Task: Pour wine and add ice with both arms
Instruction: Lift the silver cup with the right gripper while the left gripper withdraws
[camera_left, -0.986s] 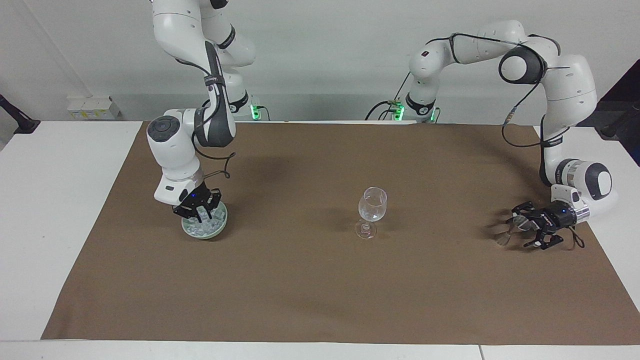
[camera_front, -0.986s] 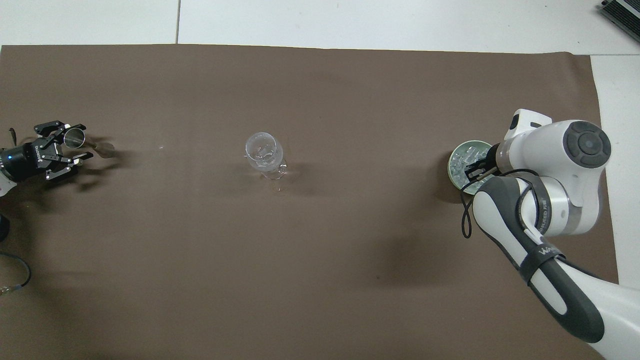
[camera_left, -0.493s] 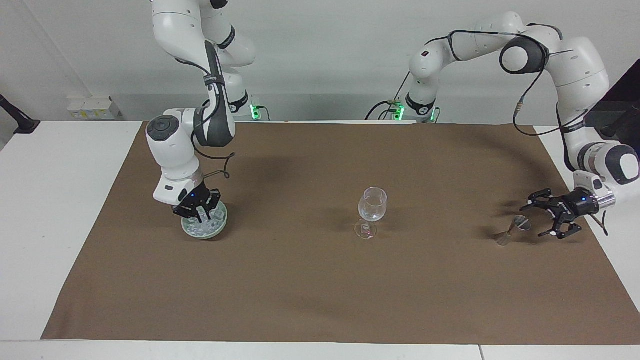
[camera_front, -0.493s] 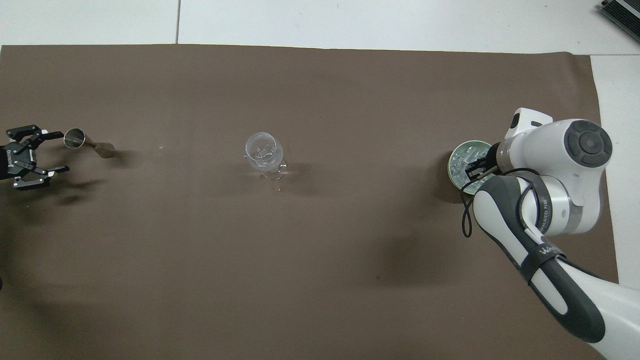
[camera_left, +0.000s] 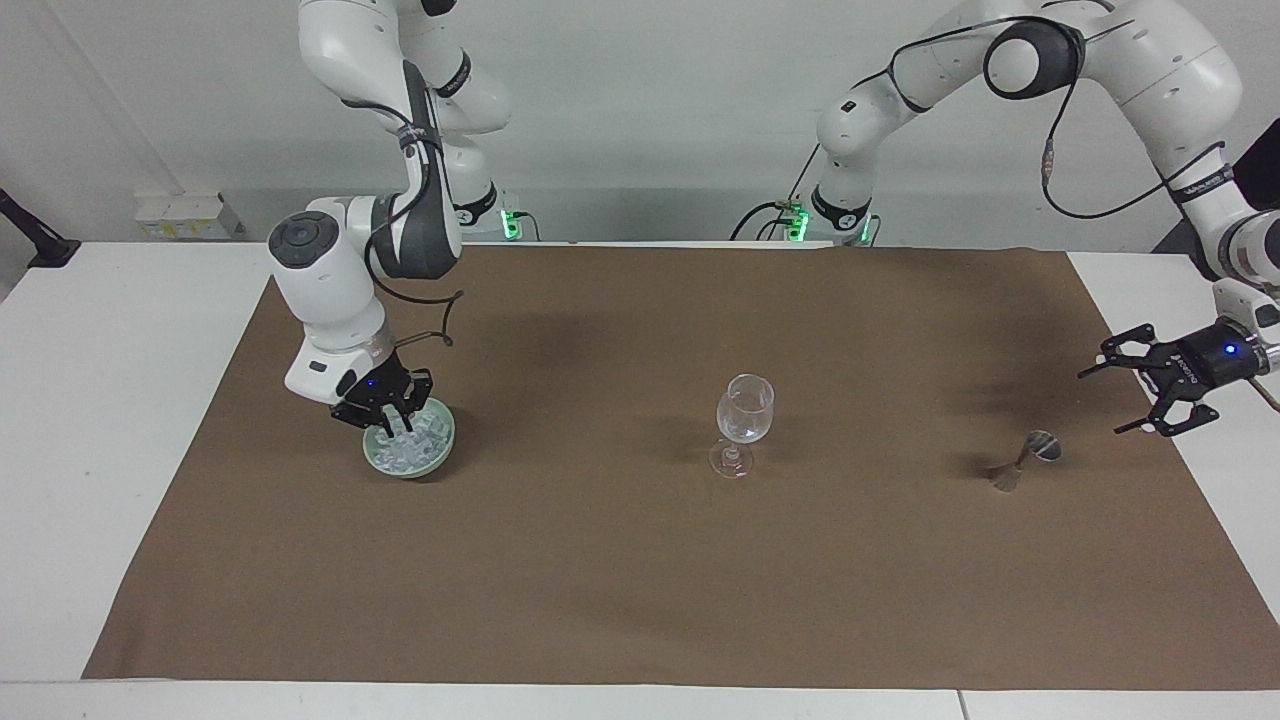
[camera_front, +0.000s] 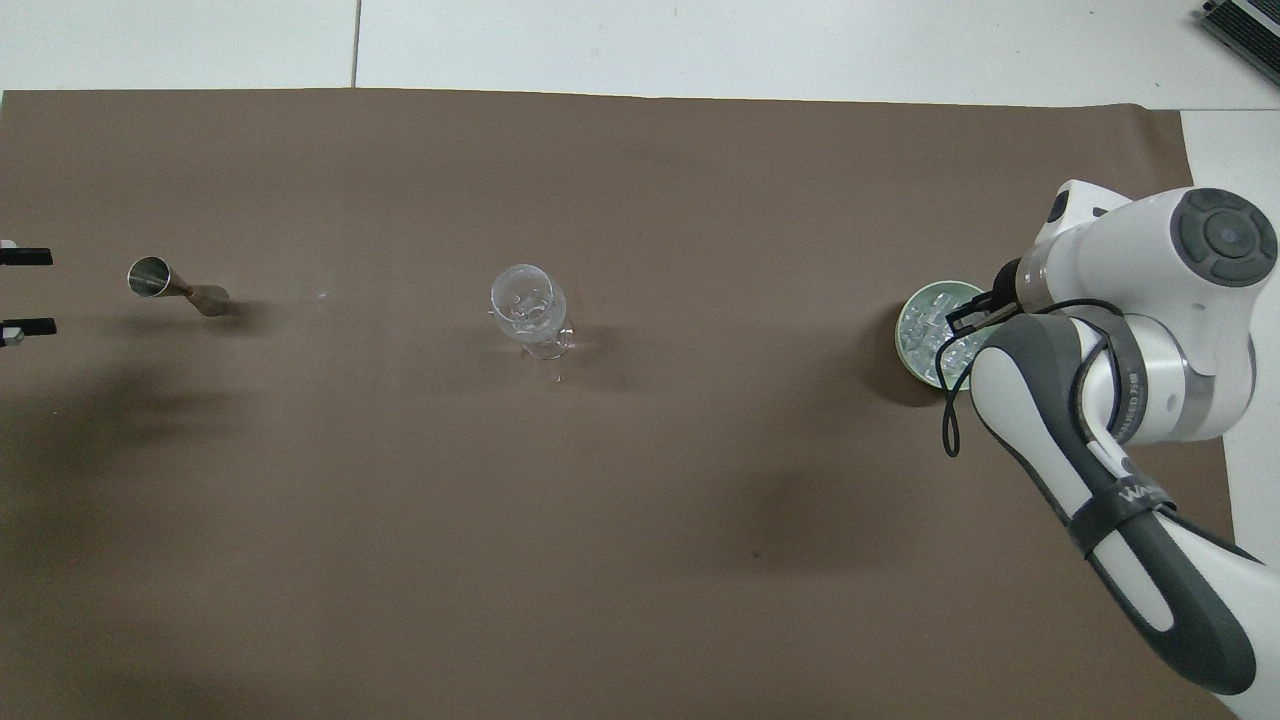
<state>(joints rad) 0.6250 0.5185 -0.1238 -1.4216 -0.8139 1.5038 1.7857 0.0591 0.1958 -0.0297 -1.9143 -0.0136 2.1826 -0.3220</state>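
A clear wine glass (camera_left: 745, 418) stands mid-table on the brown cloth and also shows in the overhead view (camera_front: 525, 308). A small green bowl (camera_left: 412, 470) holds the heap of ice (camera_left: 422, 445), seen from overhead too (camera_front: 925, 320). My right gripper (camera_left: 385, 418) hangs low over the bowl's ice, at the bowl's edge in the overhead view (camera_front: 965, 325). A small metal measuring cup (camera_left: 1028, 458) stands alone toward the left arm's end (camera_front: 170, 285). My left gripper (camera_left: 1160, 388) is open and empty, raised over the table's edge, apart from the cup; only its tips show from overhead (camera_front: 25, 291).
The brown cloth (camera_left: 640, 580) covers most of the white table. White table margin (camera_left: 110, 400) shows at both ends. A small white box (camera_left: 185, 215) sits at the wall near the right arm's end.
My left gripper, which was around the metal cup, has let it go and drawn back and up toward the table's edge. My right gripper has lifted slightly over the ice bowl.
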